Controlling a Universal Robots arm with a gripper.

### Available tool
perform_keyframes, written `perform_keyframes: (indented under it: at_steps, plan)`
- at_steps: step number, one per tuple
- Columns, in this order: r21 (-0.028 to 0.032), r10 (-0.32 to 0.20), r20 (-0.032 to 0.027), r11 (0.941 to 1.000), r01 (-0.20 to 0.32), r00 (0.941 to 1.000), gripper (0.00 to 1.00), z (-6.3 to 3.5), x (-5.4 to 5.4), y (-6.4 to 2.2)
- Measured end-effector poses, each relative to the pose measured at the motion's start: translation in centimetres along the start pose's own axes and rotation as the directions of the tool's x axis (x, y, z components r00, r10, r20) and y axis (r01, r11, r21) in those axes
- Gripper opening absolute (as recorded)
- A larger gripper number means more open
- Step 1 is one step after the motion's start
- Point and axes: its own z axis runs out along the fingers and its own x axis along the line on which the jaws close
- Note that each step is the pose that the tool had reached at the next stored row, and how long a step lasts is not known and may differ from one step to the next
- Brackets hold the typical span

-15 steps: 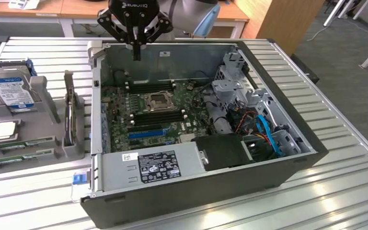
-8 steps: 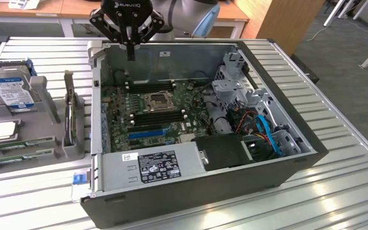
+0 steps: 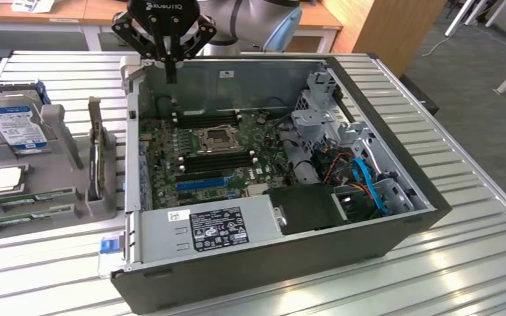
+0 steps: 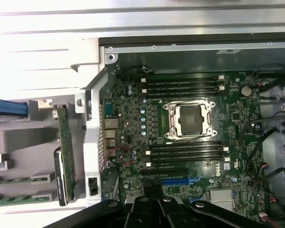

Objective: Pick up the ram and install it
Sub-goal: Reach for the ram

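Slatted metal table (image 3: 486, 263). A computer case (image 3: 306, 266) lies on its side with the panel off. Likely laid that way so the board faces up and can be reached from above.

Motherboard (image 3: 202, 146) (image 4: 133, 128) is flat on the case floor. Processor socket (image 3: 216, 138) (image 4: 189, 118) sits mid-board, with black slots (image 3: 205, 119) (image 4: 183, 86) in banks on either side of it. All slots look bare.

Grey holder (image 3: 84, 205) stands beside the case, on the exterior view's left. It carries a hard drive (image 3: 11, 122) with a blue label, propped upright, and a square chip (image 3: 7, 179). Each part has its own seat, probably for a repeatable grab.

Gripper (image 3: 172, 74) (image 4: 152, 199) hangs over the case's far wall, near the corner towards the holder. Fingers are pressed together and hold nothing.

The ram (image 3: 29, 197) (image 4: 13, 181): two green sticks in the holder's near grooves, well apart from the gripper and untouched. They seem to sit on edge, so the long sides are probably free to pinch.
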Motion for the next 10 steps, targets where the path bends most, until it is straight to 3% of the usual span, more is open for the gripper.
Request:
perform_keyframes:
  at_steps: [10]
  plan:
    - [0.0,0.0,0.0,1.0,0.0,1.0,0.1,-0.06,2.3,-0.17]
